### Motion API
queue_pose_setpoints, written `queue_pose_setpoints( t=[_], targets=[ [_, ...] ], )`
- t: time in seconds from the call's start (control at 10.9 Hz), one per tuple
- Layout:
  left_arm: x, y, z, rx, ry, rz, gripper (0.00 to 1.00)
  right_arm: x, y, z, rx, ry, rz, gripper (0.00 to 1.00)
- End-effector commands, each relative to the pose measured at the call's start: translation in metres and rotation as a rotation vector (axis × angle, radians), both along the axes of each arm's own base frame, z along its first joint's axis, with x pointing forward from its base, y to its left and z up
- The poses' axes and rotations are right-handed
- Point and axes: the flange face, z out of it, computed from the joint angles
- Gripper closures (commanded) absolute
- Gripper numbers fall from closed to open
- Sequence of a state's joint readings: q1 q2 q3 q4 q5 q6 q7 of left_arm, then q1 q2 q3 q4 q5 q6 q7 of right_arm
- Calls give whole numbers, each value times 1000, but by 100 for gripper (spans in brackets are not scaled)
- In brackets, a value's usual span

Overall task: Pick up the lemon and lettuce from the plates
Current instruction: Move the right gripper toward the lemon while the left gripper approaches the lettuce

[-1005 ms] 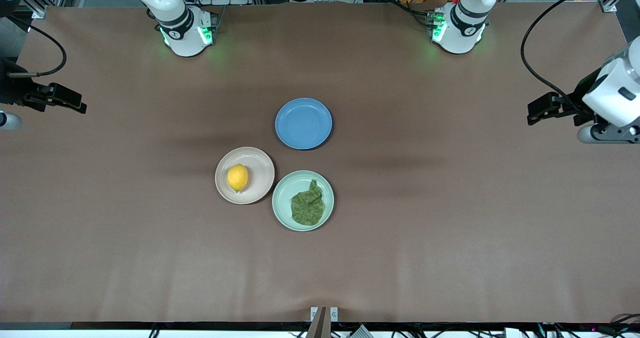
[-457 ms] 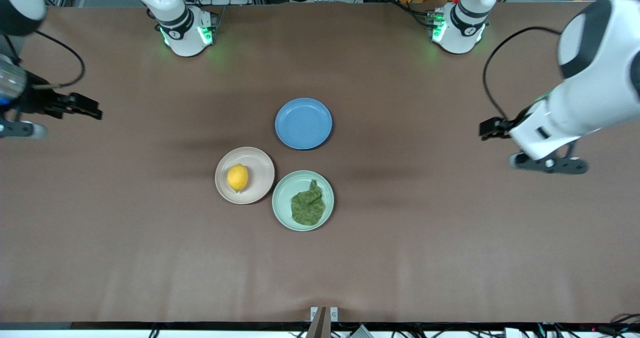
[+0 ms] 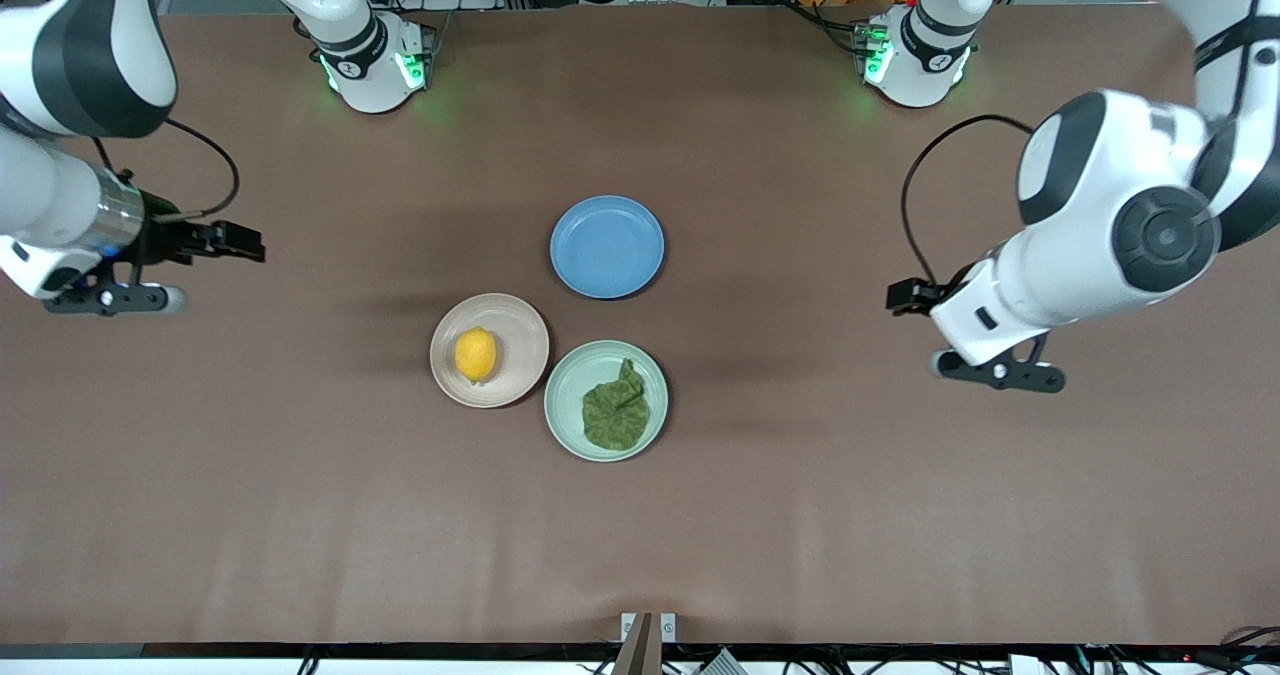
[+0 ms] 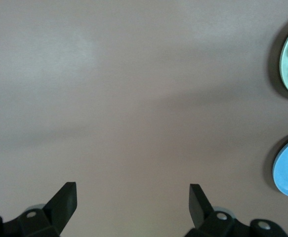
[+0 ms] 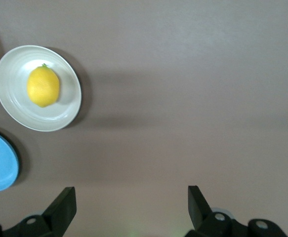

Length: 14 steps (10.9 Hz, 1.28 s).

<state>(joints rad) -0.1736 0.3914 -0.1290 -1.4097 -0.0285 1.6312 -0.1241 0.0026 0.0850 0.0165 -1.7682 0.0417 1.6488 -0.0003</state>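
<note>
The right hand point(image 3: 245, 245) hangs over bare worktop point(image 3: 300, 515) toward the right arm's end, its two black fingers point(image 5: 64, 205) spread wide and holding nothing. The left hand point(image 3: 900, 295) hangs over bare worktop toward the left arm's end, fingers point(image 4: 64, 197) likewise wide apart and empty.

The worktop is a matte, smooth brown sheet. At its middle sit three round, shallow, smooth-glazed plates. The blue plate point(image 3: 607, 246) lies farthest from the front camera and carries nothing. The beige plate point(image 3: 520, 350) sits nearer, toward the right arm's end; the mint plate point(image 3: 570, 375) sits nearest, its rim just beside the beige one's.

The lemon point(image 3: 475, 354) rests on the beige plate, off-centre toward the right arm's end. It is a plump yellow oval with a finely dimpled skin; its long axis runs toward and away from the front camera, with a small greenish tip at the nearer end.

The lettuce point(image 3: 616, 411) lies in the mint plate, a dark green, crumpled, veined leaf. Its broad rounded part is nearer the camera, and its narrow end points away.
</note>
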Motion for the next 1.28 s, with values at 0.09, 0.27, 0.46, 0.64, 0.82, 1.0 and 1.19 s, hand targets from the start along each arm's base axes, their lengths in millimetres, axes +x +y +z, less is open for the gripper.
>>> queue_pose_setpoints(
  t=[0.09, 0.27, 0.46, 0.64, 0.82, 1.0, 1.19],
  targets=[
    [7, -54, -39, -29, -25, 36, 0, 23, 19, -37, 45, -18, -8, 0],
    [7, -83, -61, -57, -32, 69, 0, 28, 57, -46, 27, -38, -50, 0],
    [3, -112, -79, -73, -42, 75, 0, 31, 91, -58, 4, -55, -111, 0],
    [4, -131, -95, -104, -54, 99, 0, 41, 118, -79, 5, -96, -124, 0],
    [0, -162, -115, -150, -71, 115, 0, 48, 137, -96, 17, -130, -106, 0],
    [-1, -190, -137, -219, -86, 194, 0, 50, 156, -113, 23, -144, -83, 0],
    [-4, -211, -148, -255, -111, 241, 0, 51, 162, -121, 16, -140, -127, 0]
  ],
)
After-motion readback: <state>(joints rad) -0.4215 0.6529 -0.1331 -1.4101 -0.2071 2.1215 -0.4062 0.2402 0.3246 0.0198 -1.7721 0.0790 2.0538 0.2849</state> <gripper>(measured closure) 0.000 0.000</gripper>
